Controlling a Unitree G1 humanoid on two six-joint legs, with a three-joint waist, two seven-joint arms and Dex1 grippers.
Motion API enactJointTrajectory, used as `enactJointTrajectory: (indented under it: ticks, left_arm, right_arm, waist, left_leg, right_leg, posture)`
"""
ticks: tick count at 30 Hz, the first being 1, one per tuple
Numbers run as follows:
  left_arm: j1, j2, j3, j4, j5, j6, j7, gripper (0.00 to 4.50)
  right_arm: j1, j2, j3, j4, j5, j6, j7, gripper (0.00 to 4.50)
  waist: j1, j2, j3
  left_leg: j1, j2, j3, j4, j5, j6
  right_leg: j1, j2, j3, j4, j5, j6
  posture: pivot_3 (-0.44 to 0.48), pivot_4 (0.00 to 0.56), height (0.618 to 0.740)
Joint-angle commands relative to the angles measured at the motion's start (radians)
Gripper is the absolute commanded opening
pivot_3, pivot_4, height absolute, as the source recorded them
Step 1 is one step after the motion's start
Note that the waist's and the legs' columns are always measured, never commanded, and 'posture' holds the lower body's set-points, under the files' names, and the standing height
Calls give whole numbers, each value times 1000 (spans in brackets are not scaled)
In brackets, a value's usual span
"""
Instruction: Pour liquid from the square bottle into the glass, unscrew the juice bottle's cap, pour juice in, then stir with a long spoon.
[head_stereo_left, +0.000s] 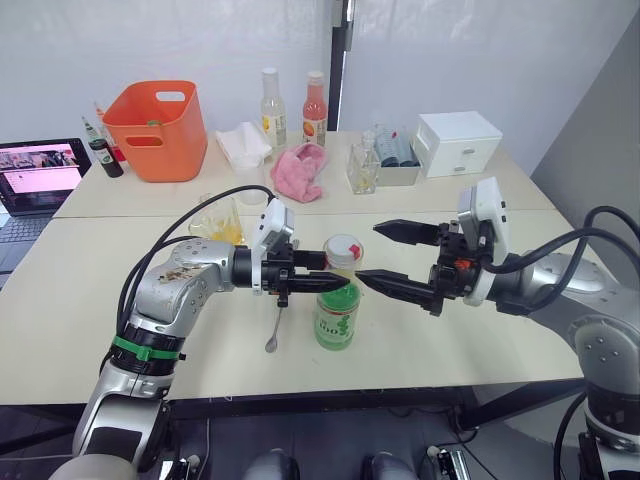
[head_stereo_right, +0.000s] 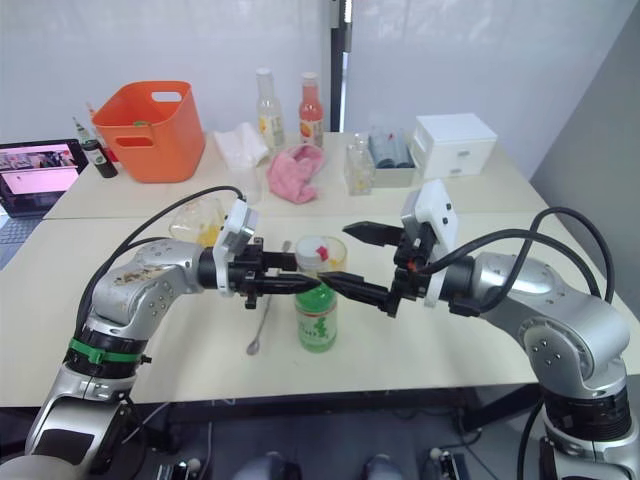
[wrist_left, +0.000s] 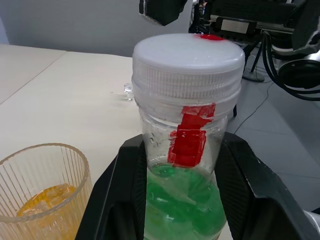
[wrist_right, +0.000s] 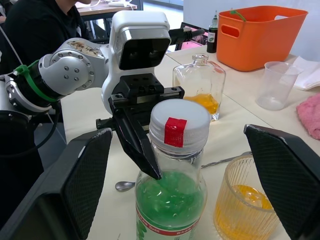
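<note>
Pale bench (head_stereo_left: 90, 300) under both arms, left end effector (head_stereo_left: 322, 272) clamped on the juice bottle (head_stereo_left: 336, 318) below its cap (head_stereo_left: 343, 247), right end effector (head_stereo_left: 387, 257) spread apart beside the cap, glass (wrist_right: 247, 205) of orange-yellow liquid just behind, long spoon (head_stereo_left: 276, 325) flat alongside.

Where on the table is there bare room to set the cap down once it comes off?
Bare tabletop lies along the front edge, left of the long spoon, and again right of the juice bottle, under the right pincer. It is crowded around the bottle: the left pincer grips its neck, with the glass and the square bottle close behind.
</note>
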Motion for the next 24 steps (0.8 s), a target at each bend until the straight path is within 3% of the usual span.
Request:
enactJointTrajectory:
  ticks: [1, 15, 24]
  left_arm:
    - [0, -5, 4, -5, -8, -30, -29, 1421]
    - [15, -26, 1, 44, 56, -197, -53, 1418]
    - [30, -25, -5, 48, 60, -222, -55, 1418]
  right_arm:
    - [1, -14, -14, -34, 13, -7, -2, 4500]
    - [4, -12, 15, -53, -2, -13, -6, 4500]
    - [-44, 62, 94, -54, -51, -2, -106, 4500]
  waist:
    - [-1, 0, 0]
    - [1, 0, 0]
    - [1, 0, 0]
  left_leg:
    - [0, 0, 0, 0, 0, 0]
    - [0, 0, 0, 1, 0, 0]
    - [0, 0, 0, 2, 0, 0]
  right_leg:
    - [0, 0, 0, 0, 0, 0]
    - [0, 0, 0, 0, 0, 0]
    - [0, 0, 0, 0, 0, 0]
  posture:
    - [0, 150, 740]
    - [0, 150, 740]
    - [0, 150, 740]
